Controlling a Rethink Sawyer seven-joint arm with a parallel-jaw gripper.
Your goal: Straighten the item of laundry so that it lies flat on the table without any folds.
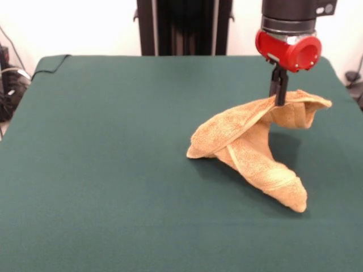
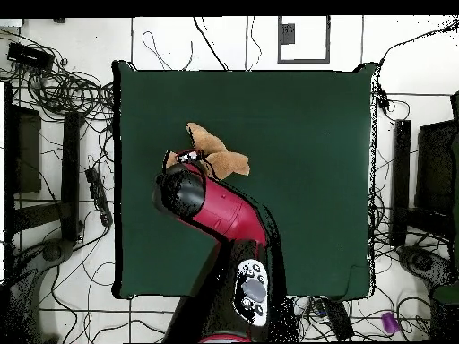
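- Spanning nearly the whole front view, the green-clothed table [image 1: 113, 187] is the surface the work happens on; seen from overhead it is a dark rectangle with cables lying on the floor round it.
- Coming down over the table's far right part in the front view, the red and black Sawyer arm [image 2: 224, 215] ends in a red collar with the gripper [image 1: 278, 99] below it; from above, the arm hides only part of what it is working on.
- The orange-tan terry towel [image 1: 249, 150] sits right of centre in the front view, part lifted: its top edge is raised at the claw, while two lobes trail down to the cloth, one toward the left and one toward the near right corner.
- The claw's narrow black fingers [image 1: 279, 89] are pressed together, pinching the towel's upper fold.
- Judged from this, the step in hand is the lift-and-drag: one edge is up, the rest crumpled and doubled over, so the task looks far from done.
- The next move likely calls for pulling the pinched edge away from the trailing lobes so they unroll, then lowering it before letting go.
- Risk: the near lobe looks rolled on itself and may need a second grasp.
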